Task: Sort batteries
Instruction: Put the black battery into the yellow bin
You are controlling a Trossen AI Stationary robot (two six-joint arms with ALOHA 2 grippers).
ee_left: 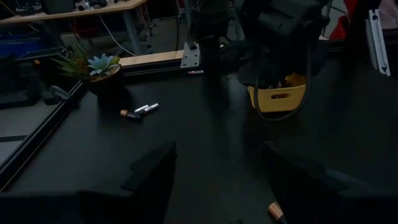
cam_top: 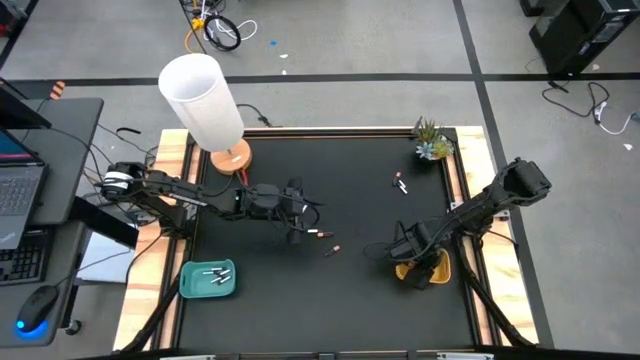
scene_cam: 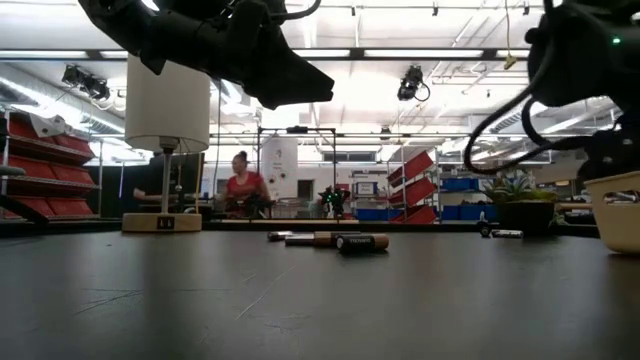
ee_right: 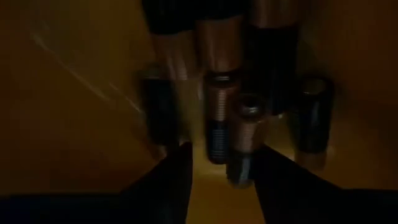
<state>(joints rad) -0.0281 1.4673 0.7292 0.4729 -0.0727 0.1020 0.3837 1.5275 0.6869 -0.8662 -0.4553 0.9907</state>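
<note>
Left gripper (cam_top: 297, 232) jaws spread, nothing between them, hovering over mid-desk just beside the loose batteries. Left wrist view: both fingers (ee_left: 149, 171) apart with bare black desk (cam_top: 350, 300) between, one copper-ended battery (ee_left: 275, 212) right by the fingertip.

Right gripper (cam_top: 418, 268) is down inside the yellow tray (cam_top: 440, 270) at the desk's right side. Jaws parted, gripping nothing; right wrist view shows several dark copper-topped batteries (ee_right: 217, 124) lying on the tray floor just ahead of the fingers (ee_right: 174, 171).

Other batteries:
- small cluster (cam_top: 322, 236) on the desk centre, next to the left gripper; in the low view they lie side by side (scene_cam: 340, 240), dark with copper ends.
- three (cam_top: 401, 185) near the far right corner, close to the potted plant (cam_top: 431, 140); two pale, one dark.
- pale ones (cam_top: 214, 274) in the teal tray (cam_top: 190, 285) at near left.

Lamp (cam_top: 205, 105) stands at the far left corner. Person (scene_cam: 243, 185) seated in the room behind, well off the desk.
</note>
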